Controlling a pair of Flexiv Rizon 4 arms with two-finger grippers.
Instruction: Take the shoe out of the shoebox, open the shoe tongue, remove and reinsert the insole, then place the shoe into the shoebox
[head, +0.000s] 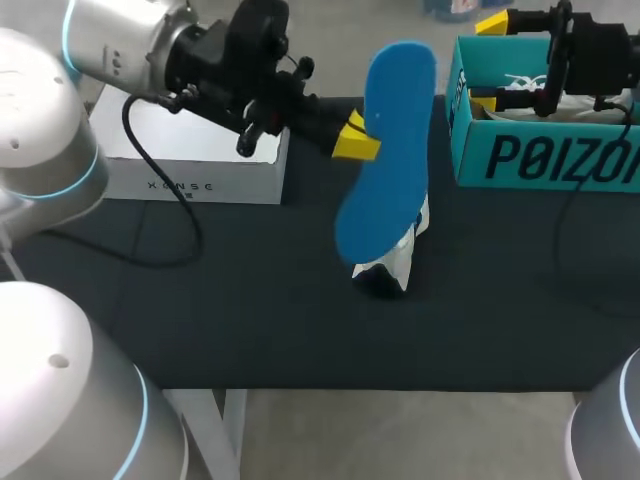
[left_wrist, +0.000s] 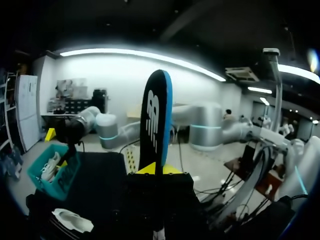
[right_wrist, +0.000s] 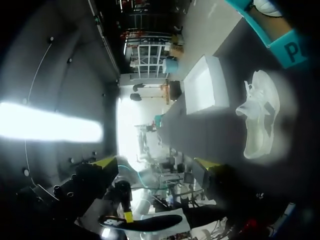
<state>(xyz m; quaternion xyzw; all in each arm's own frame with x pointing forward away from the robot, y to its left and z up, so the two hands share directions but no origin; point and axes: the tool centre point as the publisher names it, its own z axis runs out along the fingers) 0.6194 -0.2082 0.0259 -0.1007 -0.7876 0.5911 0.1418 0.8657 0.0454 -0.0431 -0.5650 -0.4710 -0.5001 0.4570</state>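
Left hand (head: 358, 137) clamped on the blue insole (head: 385, 150), holding it upright above the white shoe (head: 392, 262) on the table (head: 250, 300), likely ready for reinsertion. Right hand (head: 487, 60) spread wide and empty, near the shoebox (head: 540, 160).

Left arm's fingers (head: 355, 143) pinched together; right arm's fingers (head: 492, 22) spread wide.
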